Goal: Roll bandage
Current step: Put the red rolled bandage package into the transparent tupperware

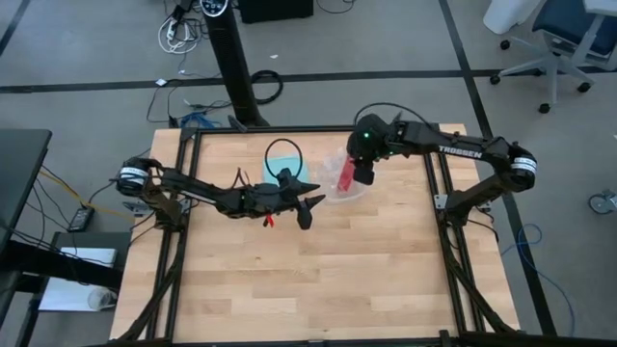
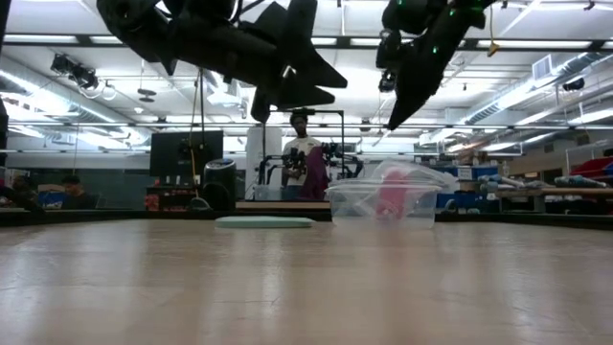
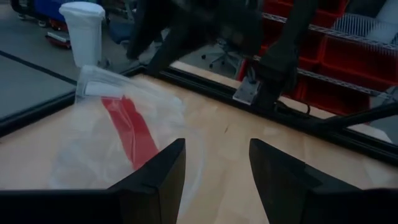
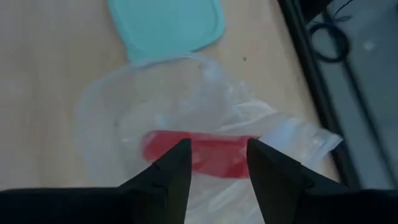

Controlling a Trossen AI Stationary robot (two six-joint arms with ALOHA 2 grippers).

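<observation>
High view puts our right gripper [image 1: 364,176] over the far right part of the desk [image 1: 386,280], directly above the clear bag [image 1: 339,185] that holds the bandage [image 1: 346,173], a red strip lying inside the plastic near the light-blue lid [image 1: 281,158]. From the right wrist view we see the right jaws spread with nothing between them, the bandage [image 4: 205,151] showing through the bag [image 4: 124,118] just beyond the tips, and the lid [image 4: 166,26] farther off. Our left gripper [image 1: 307,204] hangs above the middle of the desk, just beside the bag, jaws spread and empty as the left wrist view shows, looking across at the bandage [image 3: 132,127] under the plastic [image 3: 93,155]. Low view shows both arms well off the desk, with the bag [image 2: 383,196] lying in a clear plastic tub and a person [image 2: 302,153] in the room behind. We judge the step in hand is getting the strip out of the bag, since nothing can be rolled while it is wrapped in plastic. To do it well, we should have one gripper pin or lift the bag by an edge clear of the red, and let the other reach the strip itself through the bag's mouth, pinching cloth only; grabbing through the film would likely drag bag and bandage together
</observation>
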